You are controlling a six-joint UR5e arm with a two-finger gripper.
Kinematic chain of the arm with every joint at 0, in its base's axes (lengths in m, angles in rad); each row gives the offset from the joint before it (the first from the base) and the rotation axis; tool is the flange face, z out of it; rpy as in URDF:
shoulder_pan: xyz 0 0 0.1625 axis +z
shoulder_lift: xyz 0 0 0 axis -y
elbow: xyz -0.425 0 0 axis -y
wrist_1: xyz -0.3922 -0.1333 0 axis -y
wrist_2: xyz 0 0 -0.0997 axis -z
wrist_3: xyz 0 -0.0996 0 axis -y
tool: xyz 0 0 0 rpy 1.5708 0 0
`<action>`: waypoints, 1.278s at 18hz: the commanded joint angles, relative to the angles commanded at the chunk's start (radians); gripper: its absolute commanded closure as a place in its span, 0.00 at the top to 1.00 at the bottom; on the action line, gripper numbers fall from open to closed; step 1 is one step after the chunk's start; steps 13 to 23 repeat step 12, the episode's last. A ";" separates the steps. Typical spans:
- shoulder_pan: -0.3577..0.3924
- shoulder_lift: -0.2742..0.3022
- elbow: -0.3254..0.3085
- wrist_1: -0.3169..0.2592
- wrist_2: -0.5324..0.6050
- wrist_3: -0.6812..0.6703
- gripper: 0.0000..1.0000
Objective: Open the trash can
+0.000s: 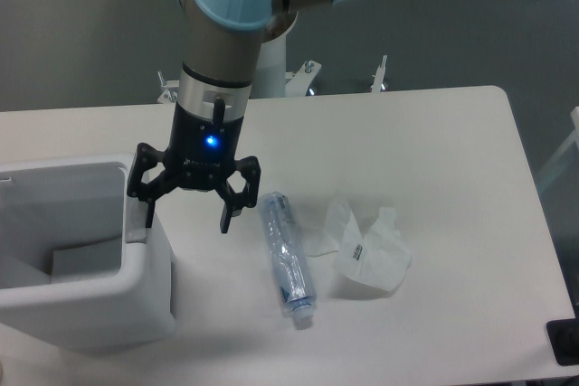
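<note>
The trash can [90, 314] is a large boxy white bin at the table's left front, partly cut off by the left edge of the view. Its top shows a light grey opening with a pale flat panel [86, 261] low inside it. A small grey tab [136, 226] sits on the right rim. My gripper [185, 216] points down, open and empty. One fingertip [147, 214] is at the bin's right rim beside the tab; I cannot tell if it touches. The other fingertip [226, 221] hangs above the table, outside the bin.
A clear plastic bottle [288, 259] lies on its side right of the gripper. A crumpled white wrapper [366, 252] lies beside it. The table's front edge [362, 379] runs close below them, and a dark object [565, 343] sits at the front right corner.
</note>
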 joint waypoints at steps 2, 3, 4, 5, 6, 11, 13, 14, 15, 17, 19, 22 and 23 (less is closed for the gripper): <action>0.052 0.014 0.028 -0.002 0.008 0.002 1.00; 0.073 0.021 0.043 0.000 0.014 0.002 1.00; 0.093 0.026 0.055 -0.005 0.031 0.003 1.00; 0.116 0.029 0.060 -0.006 0.057 0.014 1.00; 0.129 0.031 0.058 -0.009 0.086 0.031 1.00; 0.147 0.029 0.051 -0.061 0.245 0.247 1.00; 0.161 0.031 0.052 -0.078 0.248 0.274 1.00; 0.161 0.031 0.052 -0.078 0.248 0.274 1.00; 0.161 0.031 0.052 -0.078 0.248 0.274 1.00; 0.161 0.031 0.052 -0.078 0.248 0.274 1.00; 0.161 0.031 0.052 -0.078 0.248 0.274 1.00; 0.161 0.031 0.052 -0.078 0.248 0.274 1.00; 0.161 0.031 0.052 -0.078 0.248 0.274 1.00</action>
